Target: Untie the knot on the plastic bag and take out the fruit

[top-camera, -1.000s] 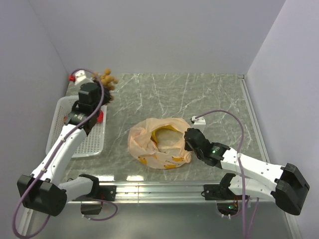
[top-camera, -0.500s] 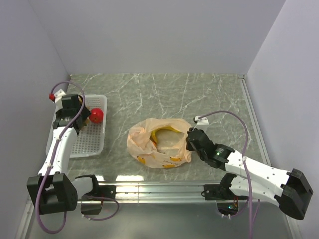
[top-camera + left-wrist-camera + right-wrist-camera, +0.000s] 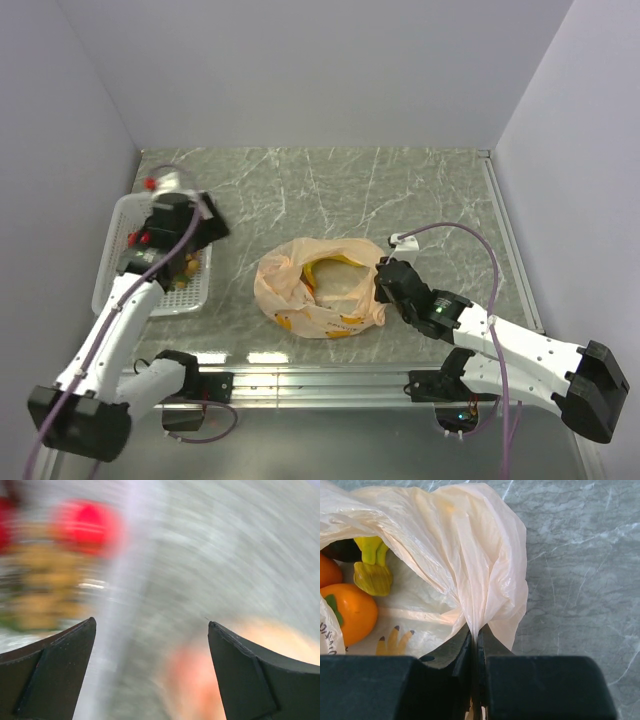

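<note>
The right jaws are pinched narrow on a gathered fold of the plastic bag (image 3: 470,545), their black fingers (image 3: 452,655) pressed together with the thin film caught between them. The left jaws stand wide apart and hold nothing, with a dark finger (image 3: 50,670) at each lower corner of the left wrist view.

From above, the right arm (image 3: 500,335) reaches in from about 5 o'clock and grips the plastic bag (image 3: 320,290) at its 3 o'clock edge. The bag lies crumpled near the middle of the tabletop (image 3: 400,190), a little toward 6 o'clock, with its mouth gaping upward and a yellow banana (image 3: 335,262) showing inside. In the right wrist view, more fruit sits inside at 9 to 10 o'clock from the grip: an orange (image 3: 350,610), a second orange (image 3: 327,572) cut by the picture edge, the yellow-green banana stem (image 3: 372,570), and a dark round one (image 3: 340,550) mostly hidden by the film.

At 9 o'clock on the tabletop lies a white tray (image 3: 115,285), well apart from the bag. The left arm (image 3: 120,320) hangs over it, and a tan cluster (image 3: 183,270) lies in the tray just beside the arm's head. The left wrist view is badly blurred: a red ball (image 3: 87,525) and a tan mass (image 3: 45,590) show at 10 o'clock.
</note>
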